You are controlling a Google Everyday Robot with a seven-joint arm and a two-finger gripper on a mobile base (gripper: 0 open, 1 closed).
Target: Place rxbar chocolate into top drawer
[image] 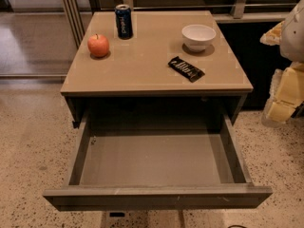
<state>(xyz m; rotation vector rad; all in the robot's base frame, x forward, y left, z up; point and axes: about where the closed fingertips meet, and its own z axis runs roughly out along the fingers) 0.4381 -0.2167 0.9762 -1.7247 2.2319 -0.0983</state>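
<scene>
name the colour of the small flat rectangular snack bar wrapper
Black wrapper, white lettering, camera view; gripper at right edge.

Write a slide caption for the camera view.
The rxbar lies on the table near the bowl; the drawer stands open below; gripper at the right edge.

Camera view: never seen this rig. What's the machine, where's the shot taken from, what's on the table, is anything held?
There is one picture, looking down from the front at a small table. Where the camera is mounted is not on record. The machine is a mobile robot with one arm. The pale white and yellow shapes at the right edge are that arm and its end effector, beside the table and away from everything on it. On the tabletop are a red apple, a dark blue soda can, a white bowl and the rxbar chocolate, which lies flat near the front edge, so it is not held. Below, the top drawer is pulled open, its grey inside bare.
</scene>
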